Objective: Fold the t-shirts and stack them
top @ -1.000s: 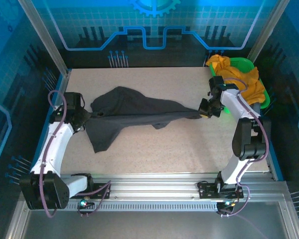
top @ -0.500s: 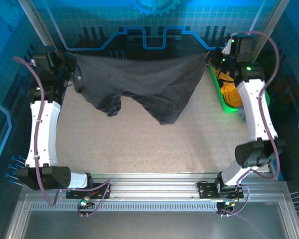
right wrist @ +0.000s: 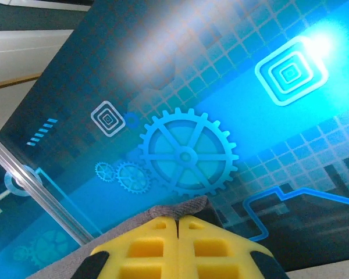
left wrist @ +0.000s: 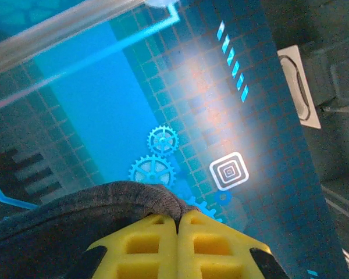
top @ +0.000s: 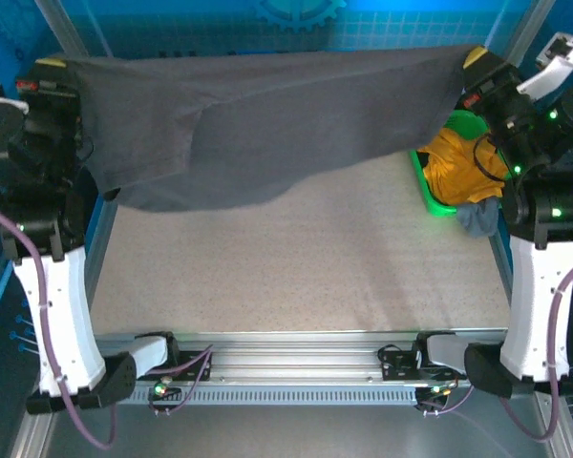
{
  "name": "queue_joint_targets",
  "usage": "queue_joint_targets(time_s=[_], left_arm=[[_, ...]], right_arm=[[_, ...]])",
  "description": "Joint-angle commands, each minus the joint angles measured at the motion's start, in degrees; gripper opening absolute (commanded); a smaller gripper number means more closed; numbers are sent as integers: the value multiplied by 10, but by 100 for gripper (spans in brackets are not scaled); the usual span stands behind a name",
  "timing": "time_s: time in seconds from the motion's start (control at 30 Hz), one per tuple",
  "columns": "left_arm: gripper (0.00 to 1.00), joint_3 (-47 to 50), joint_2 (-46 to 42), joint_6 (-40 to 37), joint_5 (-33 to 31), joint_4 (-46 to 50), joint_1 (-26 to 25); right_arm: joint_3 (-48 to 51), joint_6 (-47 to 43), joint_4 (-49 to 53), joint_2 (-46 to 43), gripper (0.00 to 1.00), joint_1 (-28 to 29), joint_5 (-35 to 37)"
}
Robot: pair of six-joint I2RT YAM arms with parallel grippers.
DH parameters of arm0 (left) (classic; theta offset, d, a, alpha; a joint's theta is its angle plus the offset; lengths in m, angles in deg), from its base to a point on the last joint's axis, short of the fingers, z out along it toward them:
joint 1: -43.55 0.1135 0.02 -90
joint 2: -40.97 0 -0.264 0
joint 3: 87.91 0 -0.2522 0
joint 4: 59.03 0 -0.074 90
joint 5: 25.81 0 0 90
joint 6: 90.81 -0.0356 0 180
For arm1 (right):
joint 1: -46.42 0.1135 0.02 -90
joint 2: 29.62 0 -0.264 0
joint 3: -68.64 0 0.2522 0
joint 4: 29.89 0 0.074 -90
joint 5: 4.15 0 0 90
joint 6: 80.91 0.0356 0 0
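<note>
Hanging above the tabletop's (top: 296, 258) far edge, the charcoal t-shirt (top: 267, 105) runs lengthwise left to right, with the left gripper (left wrist: 178, 218) and right gripper (right wrist: 177, 222) each pinching one end of its upper edge.

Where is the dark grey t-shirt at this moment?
In the top view, the dark grey t-shirt hangs stretched above the far side of the table, pinched by the left end effector and the right end effector, beside the green basket.

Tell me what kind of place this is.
Probably a robot test cell, not a home: a left arm and right arm bolted to a metal rail, blue wall panels printed with gears, and a speckled table fenced by aluminium posts.
</note>
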Motion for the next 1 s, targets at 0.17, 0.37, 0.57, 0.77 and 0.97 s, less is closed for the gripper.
queue_joint_targets(time_s=[0.17, 0.37, 0.57, 0.77, 0.97], left_arm=[[0, -86, 262, 100, 231, -33, 37], [0, -197, 363, 89, 278, -34, 57], [0, -355, 391, 118, 286, -15, 76], [0, -338, 301, 104, 262, 69, 89], [0, 34, 127, 86, 230, 81, 79]], right_arm=[[-121, 28, -16, 226, 0, -13, -86], [-382, 22, 99, 399, 0, -3, -106], [-454, 47, 105, 417, 0, -23, -81], [-348, 52, 128, 322, 0, -56, -36], [-50, 32, 122, 172, 0, -61, 33]])
